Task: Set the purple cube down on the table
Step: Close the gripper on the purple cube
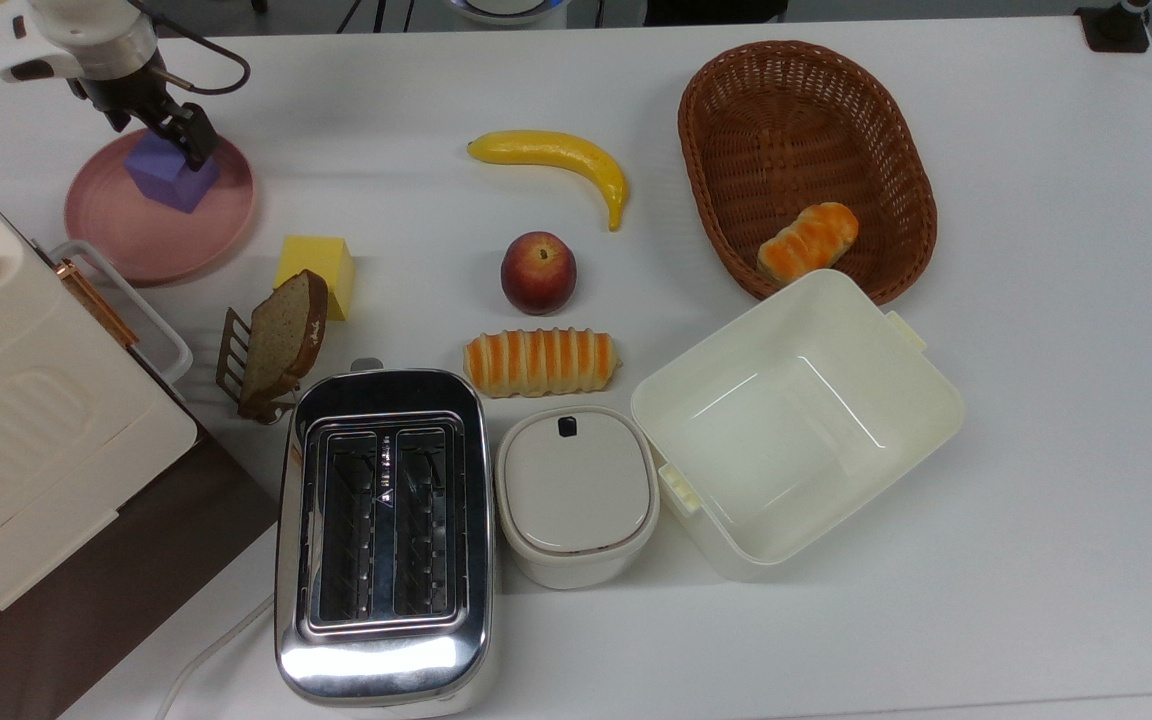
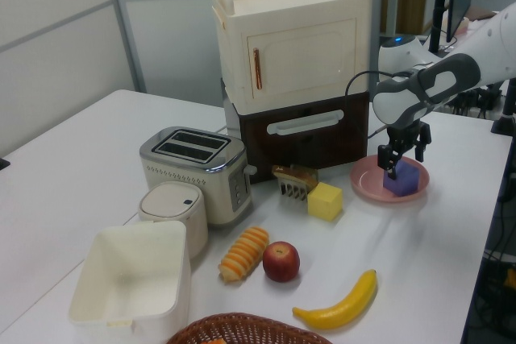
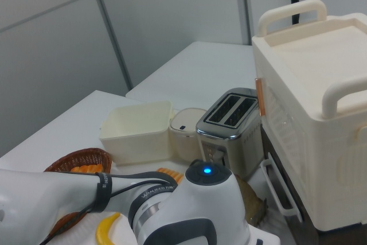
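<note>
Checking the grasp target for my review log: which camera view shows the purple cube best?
The top view: the purple cube sits on the pink plate with its top and side faces visible, the gripper at its upper edge. The left view shows the cube smaller, partly behind the gripper. In the right view the arm blocks that area.

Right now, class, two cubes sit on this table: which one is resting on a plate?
The purple cube, under the claw. It sits on the pink plate; the yellow cube rests directly on the table.
</note>
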You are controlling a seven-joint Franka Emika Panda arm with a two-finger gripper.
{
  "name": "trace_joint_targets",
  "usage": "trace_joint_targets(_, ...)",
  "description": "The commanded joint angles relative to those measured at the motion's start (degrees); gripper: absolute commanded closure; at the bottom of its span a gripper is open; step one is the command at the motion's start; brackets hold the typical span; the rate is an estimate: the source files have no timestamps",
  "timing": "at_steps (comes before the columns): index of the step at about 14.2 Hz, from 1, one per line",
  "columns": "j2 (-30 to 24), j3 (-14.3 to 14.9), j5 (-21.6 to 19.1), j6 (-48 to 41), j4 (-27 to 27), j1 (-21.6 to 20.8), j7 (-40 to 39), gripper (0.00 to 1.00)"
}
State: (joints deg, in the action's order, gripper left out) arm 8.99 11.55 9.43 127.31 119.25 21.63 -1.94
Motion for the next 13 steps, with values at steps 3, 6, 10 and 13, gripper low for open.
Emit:
trace_joint_targets(3, -0.20, 0.23, 0.85, 0.74, 1.08, -0.18, -1.49, 0.34)
trace_joint_targets(6, -0.20, 0.23, 0.85, 0.83, 0.99, -0.18, -1.58, 0.75)
trace_joint_targets(10, -0.29, 0.23, 0.85, 0.83, 0.99, -0.18, -1.84, 0.85)
trace_joint_targets(13, -0.72, 0.14, 0.85, 0.57, 0.90, -0.44, -1.84, 0.85)
